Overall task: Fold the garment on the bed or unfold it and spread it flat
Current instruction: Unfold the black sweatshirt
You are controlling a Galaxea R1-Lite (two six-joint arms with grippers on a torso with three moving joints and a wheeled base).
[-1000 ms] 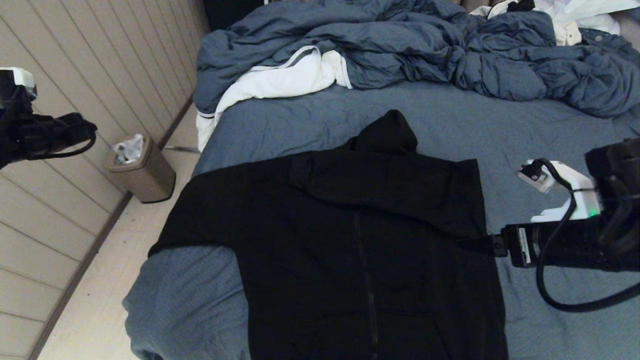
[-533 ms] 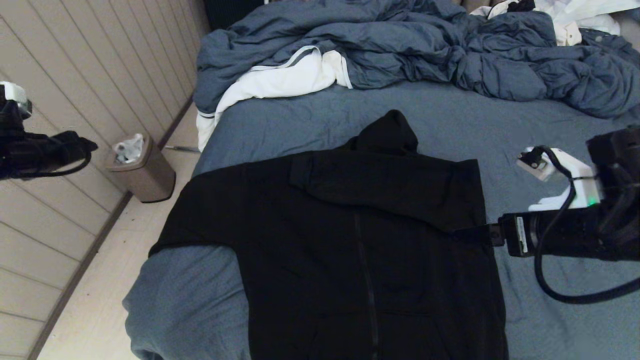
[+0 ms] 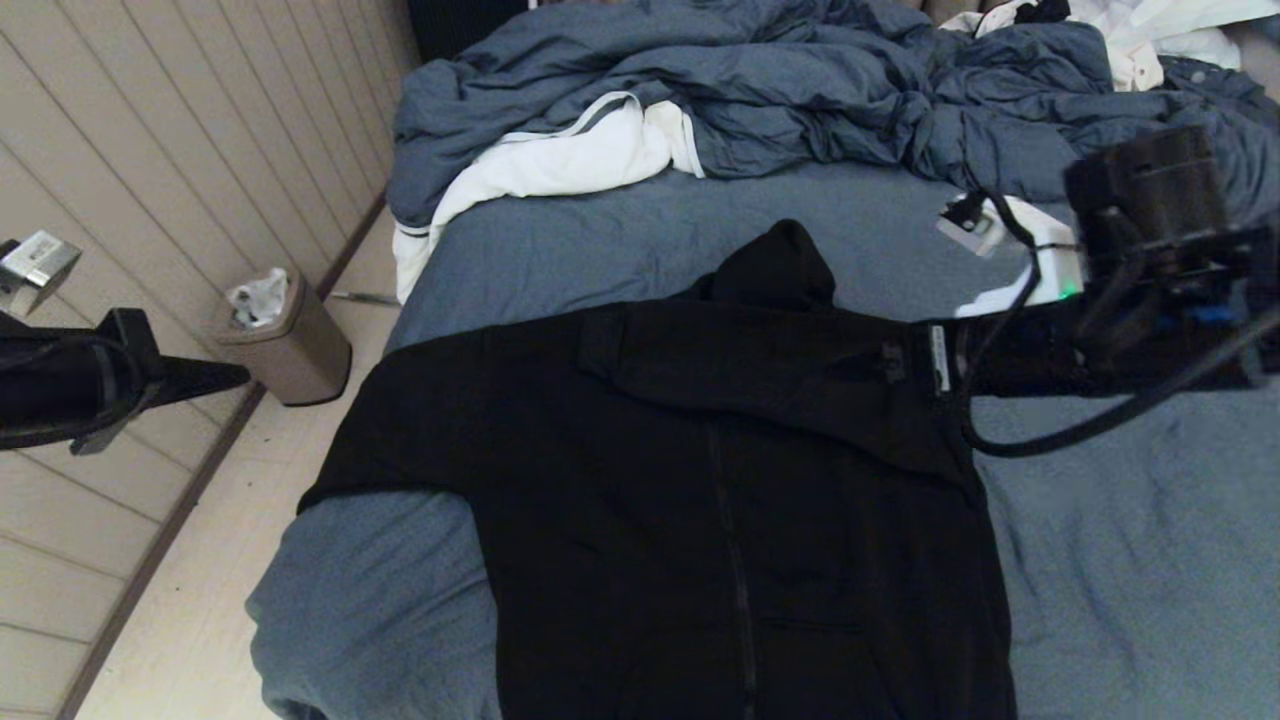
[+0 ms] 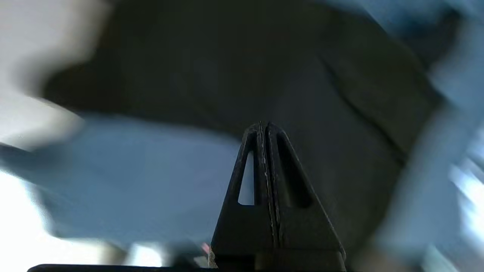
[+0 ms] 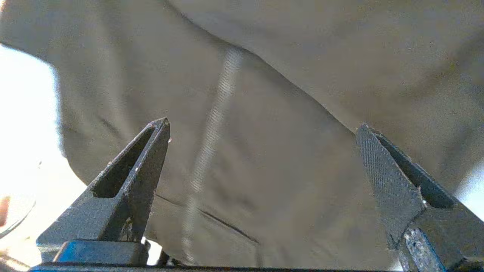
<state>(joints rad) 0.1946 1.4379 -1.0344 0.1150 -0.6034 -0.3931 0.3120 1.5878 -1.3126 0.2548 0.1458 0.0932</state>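
Observation:
The garment (image 3: 700, 480), a black zip-front hoodie, lies front up on the bed (image 3: 1100, 560), hood pointing away from me. One sleeve is folded across the chest; the other reaches the bed's left edge. My right gripper (image 3: 870, 362) hovers over the hoodie's right shoulder. It is open, its fingers wide apart above the fabric (image 5: 264, 75), and the right gripper (image 5: 262, 128) holds nothing. My left gripper (image 3: 238, 376) hangs over the floor left of the bed, pointing toward the hoodie (image 4: 227, 75). The left gripper (image 4: 263, 125) is shut and empty.
A rumpled blue-grey duvet (image 3: 850, 90) and a white cloth with grey trim (image 3: 560, 160) lie at the far end of the bed. A tan waste bin (image 3: 285, 340) stands on the floor by the panelled wall, left of the bed.
My right arm has swung away from the hoodie's right side edge up to its shoulder. My left arm has moved sideways and its gripper has shut.

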